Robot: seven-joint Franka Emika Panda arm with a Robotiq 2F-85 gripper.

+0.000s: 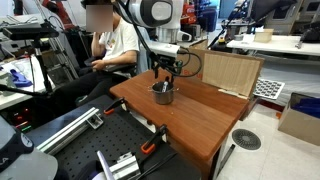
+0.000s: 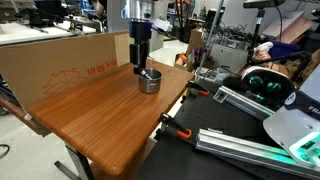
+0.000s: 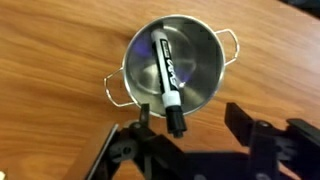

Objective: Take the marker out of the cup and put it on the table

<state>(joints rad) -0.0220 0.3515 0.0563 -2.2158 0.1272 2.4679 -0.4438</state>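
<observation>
The white jointed arm (image 1: 152, 14) reaches down from above, its wrist held vertical. The black Robotiq gripper (image 2: 139, 66) points straight down in both exterior views. In the wrist view its dark fingers (image 3: 125, 150) stand spread wide apart.

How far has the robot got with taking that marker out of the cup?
Done: the open fingers hang just above the cup. In hand: nothing, since the marker lies inside the cup with its tip over the rim and is not gripped. Left: close on the marker, lift it out and lay it on the table.
</observation>
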